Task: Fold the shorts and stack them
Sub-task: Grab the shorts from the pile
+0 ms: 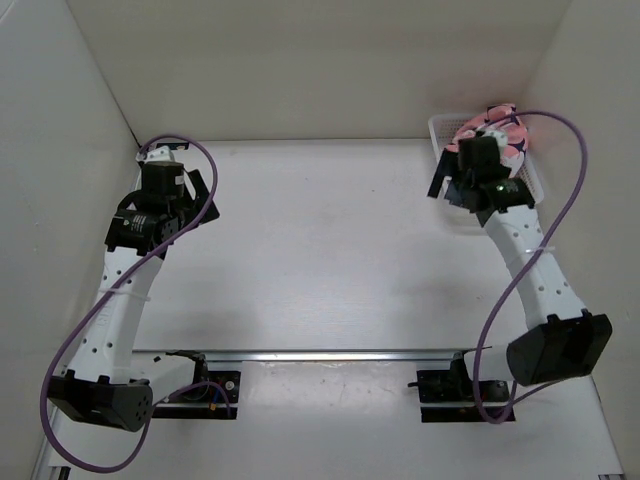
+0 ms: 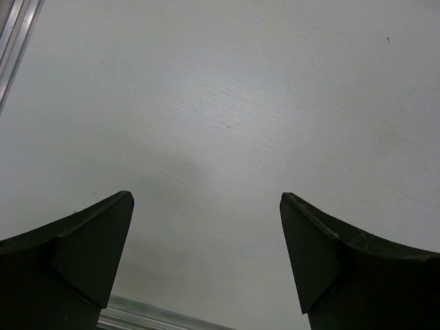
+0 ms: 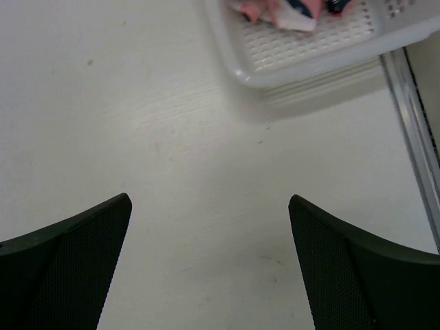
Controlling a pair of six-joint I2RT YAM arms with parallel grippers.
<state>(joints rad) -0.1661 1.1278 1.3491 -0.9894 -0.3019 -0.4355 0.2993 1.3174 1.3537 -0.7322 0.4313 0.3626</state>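
Top external view: a pale white surface [image 1: 320, 250] sits boxed in by plain white walls [image 1: 320, 60] at the back and on both sides. A single metal rail [image 1: 320, 353] runs across its near edge, by the arm bases.

I count two arms, one each side, each trailing one purple cable [image 1: 560, 200]. There is one white mesh basket [image 1: 535, 182], in the far right corner. There is one bundle of shorts [image 1: 500, 128], salmon-pink with dark and white print, heaped crumpled in that basket and rising above its rim.

The left tool [image 2: 206, 199] hangs over bare surface on the far left, well apart from the basket. Its two dark fingers are spread wide and pinch nothing.

The right tool [image 3: 210, 199] is also spread wide with nothing between its fingers. It hovers over the surface just beside the basket's near corner. In the right wrist view a scrap of the pink fabric shows inside the basket at the top of the frame.
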